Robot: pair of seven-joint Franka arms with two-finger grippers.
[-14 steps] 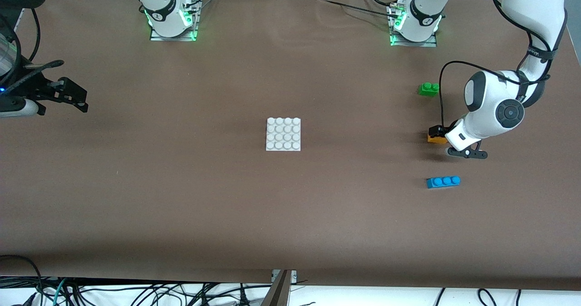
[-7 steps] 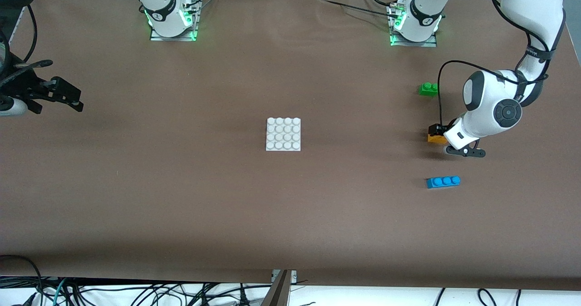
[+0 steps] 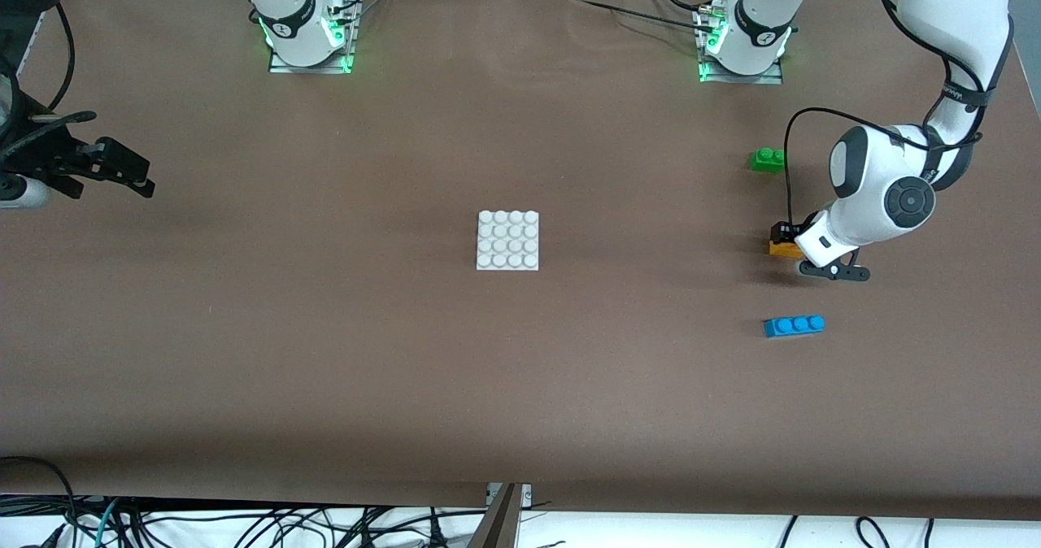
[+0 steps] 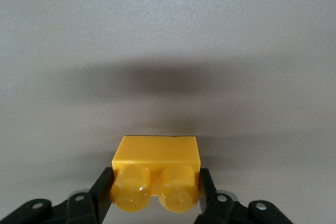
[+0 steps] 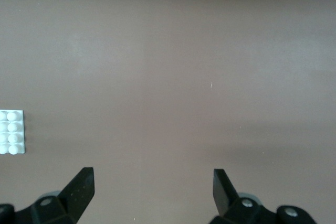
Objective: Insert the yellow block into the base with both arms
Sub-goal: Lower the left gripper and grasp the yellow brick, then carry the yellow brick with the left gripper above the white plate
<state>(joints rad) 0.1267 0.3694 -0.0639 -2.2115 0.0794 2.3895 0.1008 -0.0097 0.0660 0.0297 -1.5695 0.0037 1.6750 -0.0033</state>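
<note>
1. The blue block [image 3: 794, 325] is seen nearest the front camera, near the counter [image 3: 325, 353] edge at the left arm's end.
2. A bit farther from the camera, the yellow block [image 3: 782, 248] is found on the counter, between the blue block and the green block [image 3: 768, 159].
3. The yellow block is gripped by the left end effector [image 3: 787, 239]. In the left wrist view, one black finger [image 4: 103, 192] is pressed on each short side of the yellow block [image 4: 156, 171], just by the two round studs. It is held tight.
4. The block looks small, light and hard. It is likely to be a bit smooth and slippery, so it is best held by its flat sides, as it is now, with the studs kept up and the bottom left free.
5. The base [image 3: 507, 240] is seen flat in the middle of the counter, well apart from the yellow block. Nothing has been put on it yet.
6. The base looks thin and light, so it may slide when the block is pushed down. It may need to be held by an edge.
7. The right end effector [image 3: 122, 170] waits over the counter edge at the right arm's end. Its fingers are spread wide and nothing is held.
8. The green block is farthest from the camera.
</note>
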